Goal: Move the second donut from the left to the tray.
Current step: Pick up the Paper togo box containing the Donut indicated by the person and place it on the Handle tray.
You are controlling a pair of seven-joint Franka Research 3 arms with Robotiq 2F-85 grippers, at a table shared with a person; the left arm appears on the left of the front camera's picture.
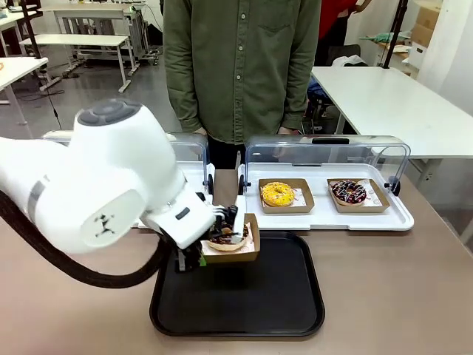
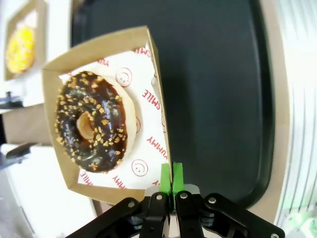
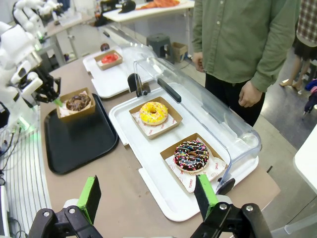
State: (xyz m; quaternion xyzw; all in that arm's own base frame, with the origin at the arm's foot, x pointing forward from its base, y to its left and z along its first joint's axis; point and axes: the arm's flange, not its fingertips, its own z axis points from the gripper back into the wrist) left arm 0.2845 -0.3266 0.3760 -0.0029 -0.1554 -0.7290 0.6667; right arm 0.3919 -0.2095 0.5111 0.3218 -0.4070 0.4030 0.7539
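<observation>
Now donut box (image 2: 106,119) level, claw-pinched (image 2: 171,173), over tray (image 2: 218,89).

Red print on the white paper liner (image 2: 148,94) under the dark chocolate-glazed ring donut with crumb topping (image 2: 91,121) reads "SMILE" and "YUMMY", partly cut off, among small red smiley faces.

Glossy choc donut (image 2: 91,121), matt cardboard box (image 2: 54,69) w/ printed paper; smooth black plastic tray (image 2: 218,89).
</observation>
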